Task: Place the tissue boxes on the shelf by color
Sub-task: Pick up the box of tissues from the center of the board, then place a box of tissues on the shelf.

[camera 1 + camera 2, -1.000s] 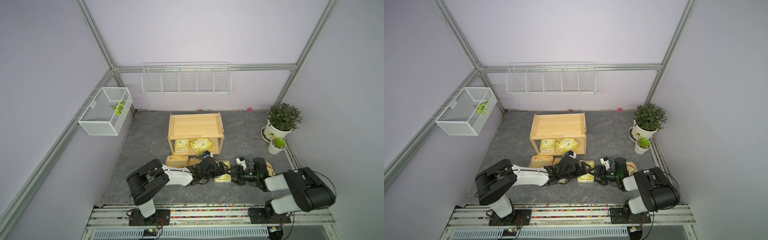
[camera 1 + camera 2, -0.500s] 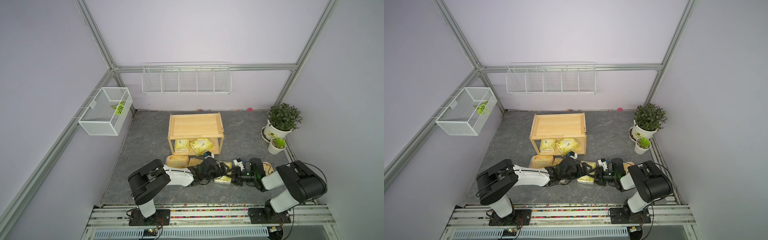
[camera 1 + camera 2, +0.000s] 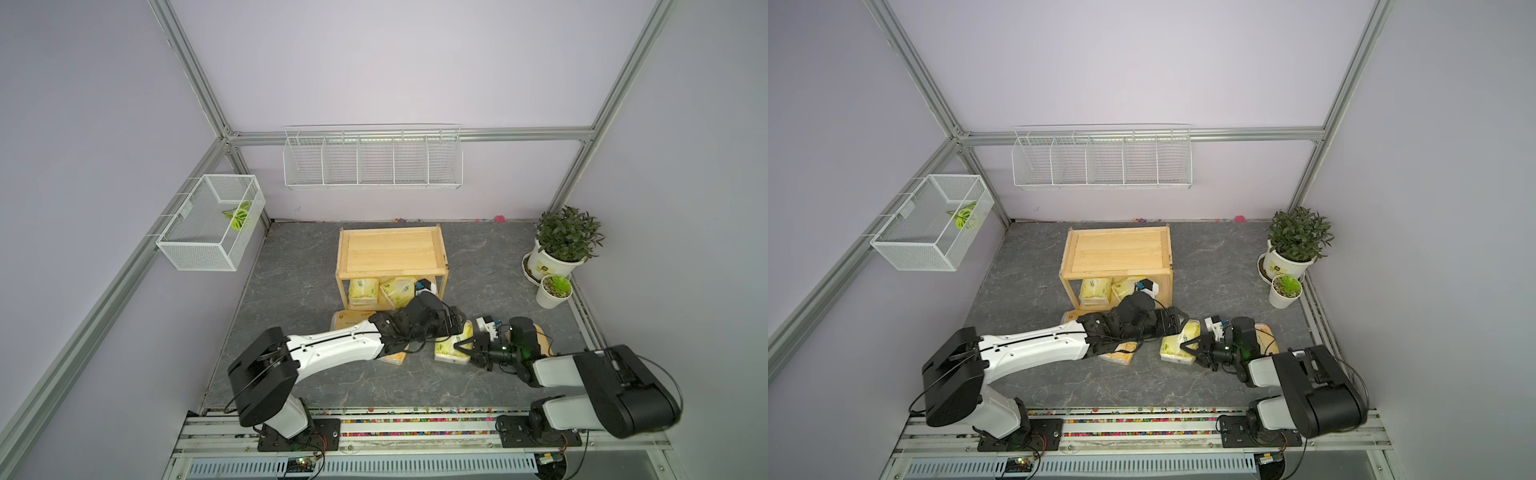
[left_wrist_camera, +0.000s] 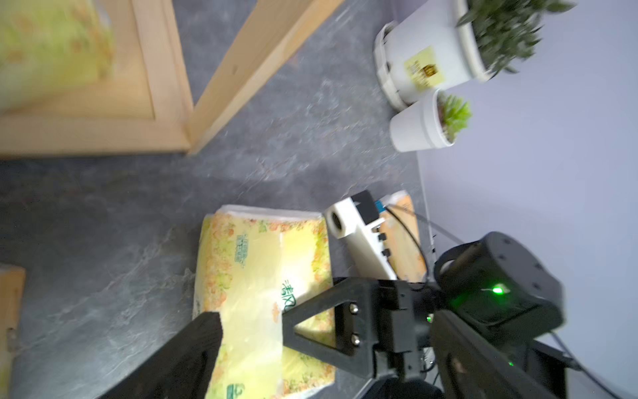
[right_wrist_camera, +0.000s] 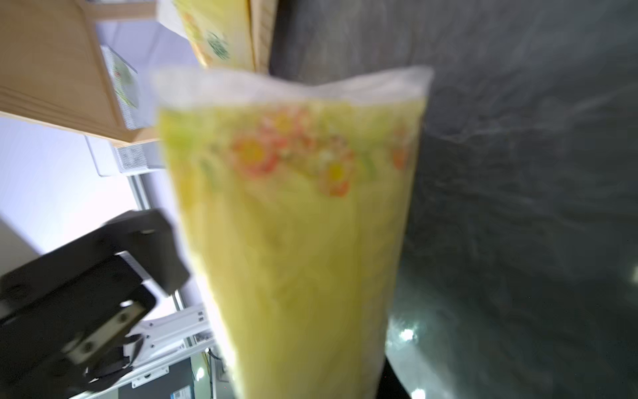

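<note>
Right pincer (image 3: 463,352): jaws drawn in on the right-hand end of a pale yellow-green tissue pack (image 3: 446,352). In the left wrist view one triangular finger (image 4: 352,324) lies across the pack's printed top face. I read the grip as closed on the pack. The right wrist view is blurred, and the pack fills its middle. Whether the pack is clear of the tabletop (image 3: 299,299), I cannot tell.

Pack position: front half of the tabletop, right of centre, apart from the shelf (image 3: 390,254).

Left pincer (image 3: 456,325): reaches in from the left side and is raised well above the same pack. Jaws are wide open.

Shelf: stands mid-tabletop, toward the back edge. The lower board carries two pale yellow-green packs side by side, the left one (image 3: 363,289) square to the board and the right one (image 3: 400,290) skewed.

Orange-yellow packs, all flat on the tabletop:
- first orange pack (image 3: 348,322): just in front of the shelf's front left leg.
- second orange pack (image 3: 395,358): partly under the left arm.
- third orange pack (image 3: 1265,337): under the right arm's wrist, toward the right edge.

Surroundings: two potted plants, large (image 3: 557,249) and small (image 3: 555,291), at the right edge toward the back. A white wire rack (image 3: 374,162) is on the back wall and a mesh basket (image 3: 212,224) on the left wall.
</note>
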{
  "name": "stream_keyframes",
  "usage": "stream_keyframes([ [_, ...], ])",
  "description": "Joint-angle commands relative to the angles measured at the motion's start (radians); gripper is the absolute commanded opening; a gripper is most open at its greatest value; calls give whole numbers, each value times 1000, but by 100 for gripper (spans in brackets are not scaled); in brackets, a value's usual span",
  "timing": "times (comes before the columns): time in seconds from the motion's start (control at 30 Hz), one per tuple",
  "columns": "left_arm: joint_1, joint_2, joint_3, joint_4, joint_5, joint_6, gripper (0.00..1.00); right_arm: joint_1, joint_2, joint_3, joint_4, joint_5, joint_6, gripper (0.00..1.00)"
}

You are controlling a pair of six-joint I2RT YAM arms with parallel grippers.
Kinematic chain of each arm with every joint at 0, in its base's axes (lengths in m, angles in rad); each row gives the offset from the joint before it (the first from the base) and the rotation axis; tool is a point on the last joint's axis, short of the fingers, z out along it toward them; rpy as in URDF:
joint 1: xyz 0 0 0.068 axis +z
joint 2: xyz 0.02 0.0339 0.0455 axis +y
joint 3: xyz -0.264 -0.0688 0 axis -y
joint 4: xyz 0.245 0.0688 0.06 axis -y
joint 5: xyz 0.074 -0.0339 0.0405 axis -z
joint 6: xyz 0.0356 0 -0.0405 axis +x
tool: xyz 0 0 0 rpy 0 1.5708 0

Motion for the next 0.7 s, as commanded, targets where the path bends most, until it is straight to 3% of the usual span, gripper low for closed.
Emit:
stream_keyframes([
  [0.0,0,-89,100,-211,-134,114,100,-43,-183,82,-422,23,-145,22],
  [0.13,32,-194,149,-302,-212,154,100,-102,-332,176,-710,74,-256,22],
  [0.4,181,-364,233,-531,-352,179,100,-249,-255,269,-761,66,-282,22],
  [0.67,532,-464,155,-580,-220,183,100,-269,-46,441,-675,133,-245,23],
])
